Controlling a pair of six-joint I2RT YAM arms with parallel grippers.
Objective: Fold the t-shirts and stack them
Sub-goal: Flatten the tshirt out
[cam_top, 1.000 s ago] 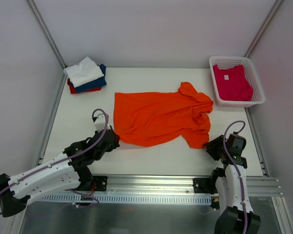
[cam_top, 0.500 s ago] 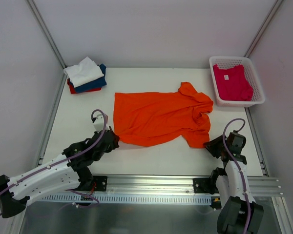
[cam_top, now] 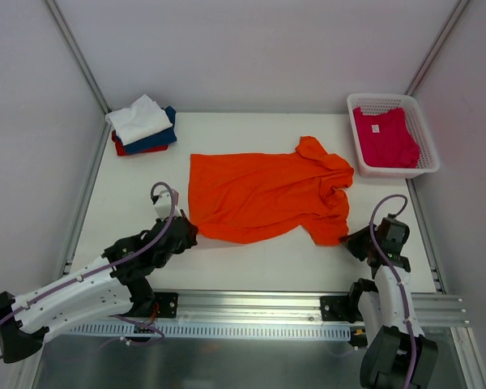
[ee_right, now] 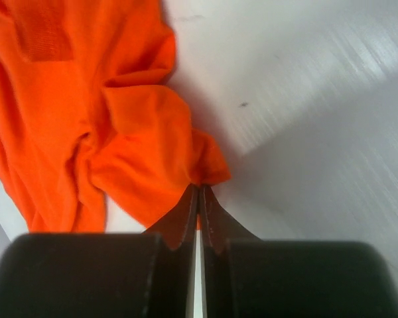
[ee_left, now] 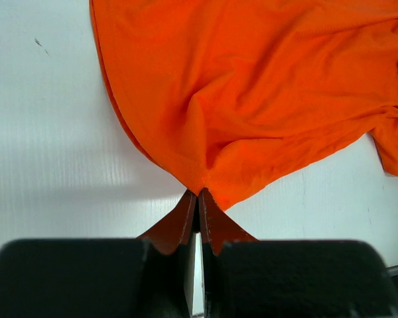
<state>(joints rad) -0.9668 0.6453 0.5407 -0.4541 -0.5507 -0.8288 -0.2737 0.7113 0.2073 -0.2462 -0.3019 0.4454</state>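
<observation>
A bright orange t-shirt [cam_top: 263,194] lies spread on the white table, its collar end rumpled at the right. My left gripper [cam_top: 189,231] is shut on the shirt's near left hem corner [ee_left: 200,189]. My right gripper [cam_top: 347,241] is shut on the near right sleeve tip [ee_right: 202,179]. A magenta-pink t-shirt [cam_top: 382,136] lies in the white mesh basket [cam_top: 428,142] at the back right. Folded white [cam_top: 139,119], navy [cam_top: 158,139] and red [cam_top: 120,147] t-shirts form a stack at the back left.
The white table [cam_top: 251,263] has bare surface along its near edge between the two arms. A metal rail [cam_top: 251,304] runs along the front. Grey walls stand close on both sides.
My right gripper has closed from partly open onto the orange sleeve tip, and shifted slightly toward the shirt. The left gripper has kept its hold, unmoved.
</observation>
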